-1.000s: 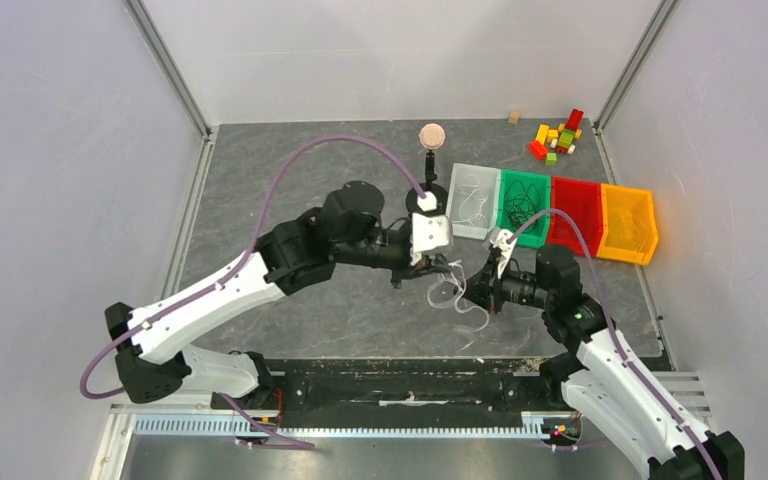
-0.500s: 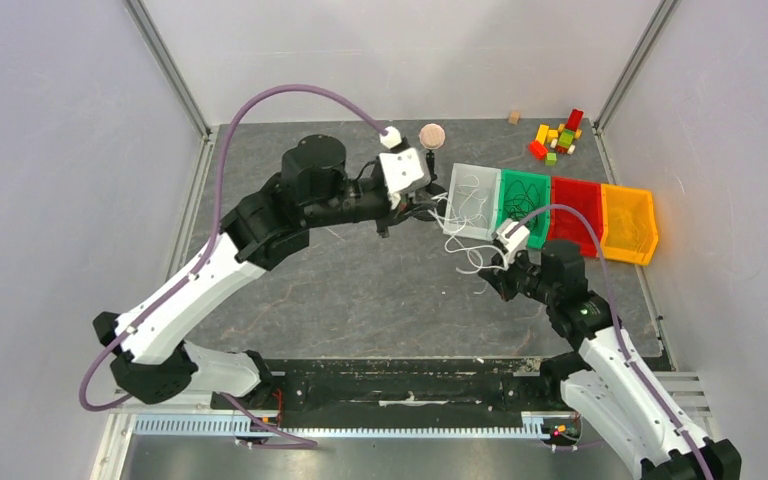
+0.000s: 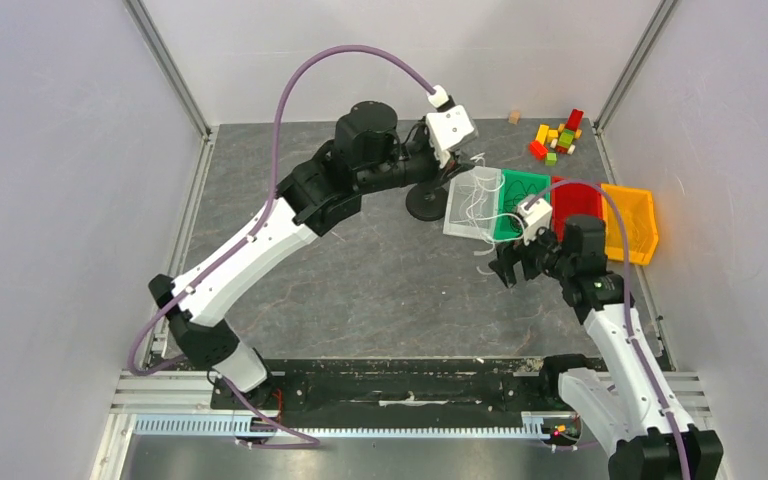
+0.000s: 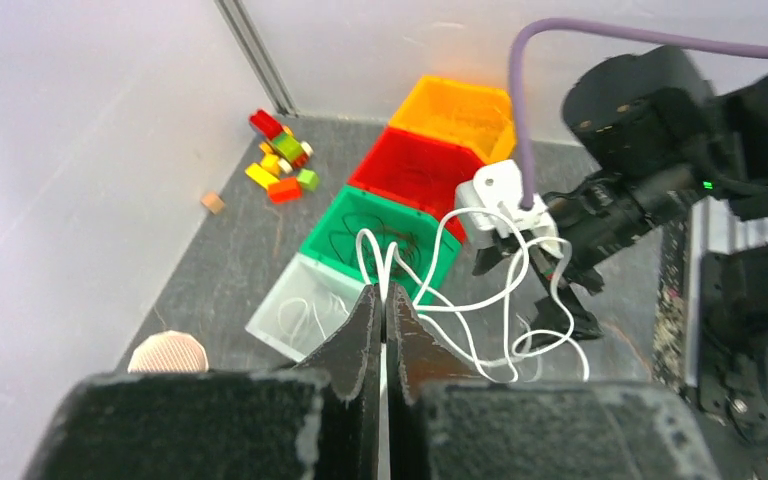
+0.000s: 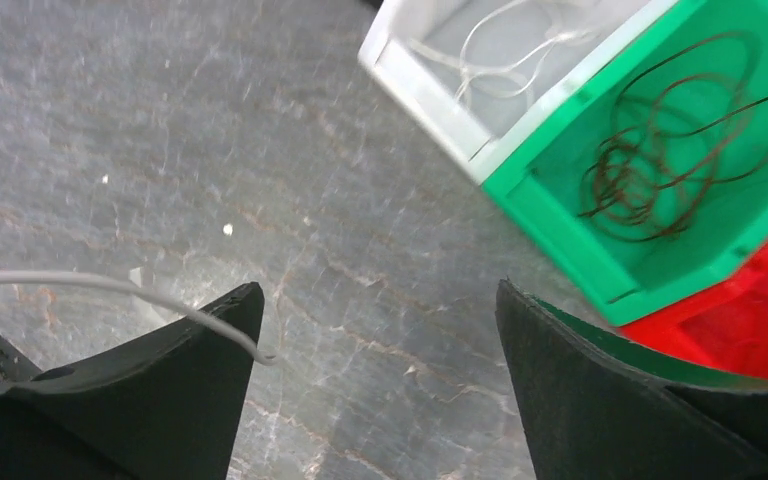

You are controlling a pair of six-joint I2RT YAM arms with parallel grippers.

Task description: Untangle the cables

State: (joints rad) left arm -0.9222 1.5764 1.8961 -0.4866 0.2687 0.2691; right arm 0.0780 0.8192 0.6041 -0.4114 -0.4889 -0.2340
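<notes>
Top external: grey marbled table (image 3: 360, 290), pale walls (image 3: 50, 150); left gripper (image 4: 382, 305) pinches the white cable (image 5: 90, 281), right gripper (image 5: 380, 290) spread wide by its end.

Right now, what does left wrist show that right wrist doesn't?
Only left wrist: the left tool shut on a looped white cable, the right arm beyond it, the orange bin and the loose coloured blocks.
Only right wrist: the right tool open above the table, with a loose white cable end by one finger.
Both: the clear bin holding white strands, the green bin holding a dark cable, and the red bin.
</notes>
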